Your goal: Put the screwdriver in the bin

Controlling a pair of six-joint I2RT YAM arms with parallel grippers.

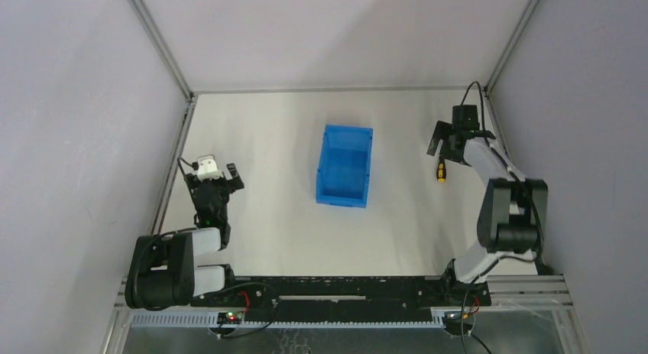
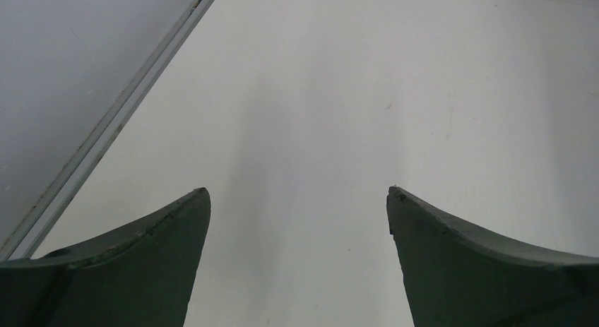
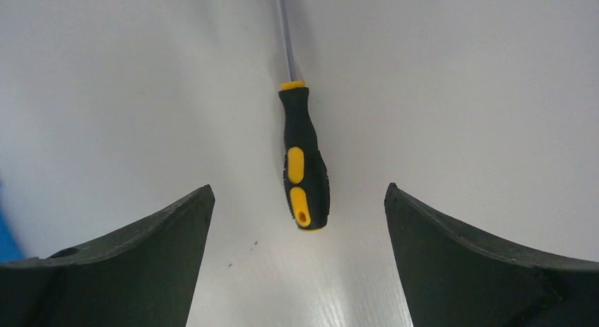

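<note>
The screwdriver (image 3: pixel 305 164), with a black-and-yellow handle and a thin metal shaft, lies flat on the white table at the right (image 1: pixel 441 170). My right gripper (image 3: pixel 298 189) hovers just above it, open wide, with the end of the handle between the fingertips and touching neither. In the top view this gripper (image 1: pixel 447 150) sits right of the blue open-top bin (image 1: pixel 345 167), which stands mid-table with nothing showing inside. A sliver of the bin (image 3: pixel 6 235) shows at the left edge of the right wrist view. My left gripper (image 2: pixel 298 191) is open over bare table at the left (image 1: pixel 216 180).
An aluminium frame rail (image 2: pixel 106 133) runs along the table's left edge close to the left gripper. Grey walls enclose the table on the left, right and far sides. The right arm's cable (image 1: pixel 477 94) loops near the back right corner.
</note>
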